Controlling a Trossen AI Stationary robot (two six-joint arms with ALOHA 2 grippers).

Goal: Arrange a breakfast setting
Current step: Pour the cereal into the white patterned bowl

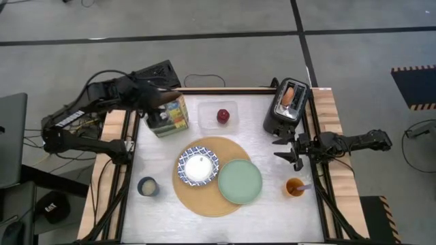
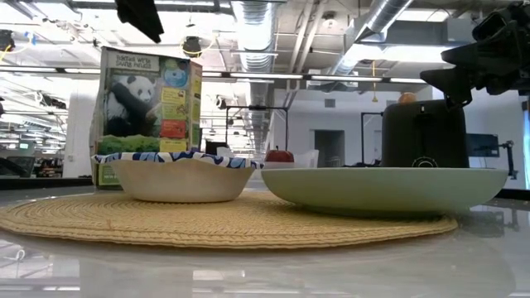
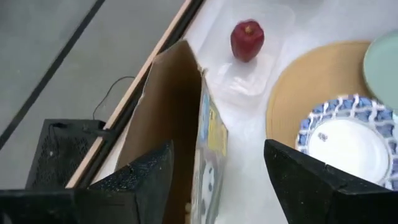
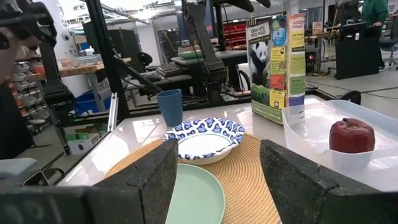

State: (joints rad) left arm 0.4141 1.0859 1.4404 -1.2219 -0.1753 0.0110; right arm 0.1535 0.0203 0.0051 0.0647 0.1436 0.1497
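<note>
The round tan mat [image 1: 204, 201] lies at mid-table. On it rest the blue-and-white bowl [image 1: 198, 165] and the pale green plate [image 1: 240, 181]. The panda cereal box [image 1: 170, 117] stands upright at the far left with its top open. My left gripper [image 1: 162, 102] is open just above the box [image 3: 208, 143], one finger on each side of its top. The red apple [image 1: 223, 116] sits in a clear container. The toast slice [image 1: 289, 95] sticks up out of the black toaster. My right gripper [image 1: 289, 150] is open and empty near the right edge.
A clear plastic container [image 1: 218, 126] lies far centre and the black toaster [image 1: 283, 112] stands at the far right. A blue cup [image 1: 148, 186] stands near left. An orange cup [image 1: 295, 187] with a pale handle in it stands near right. Wooden rails edge the table.
</note>
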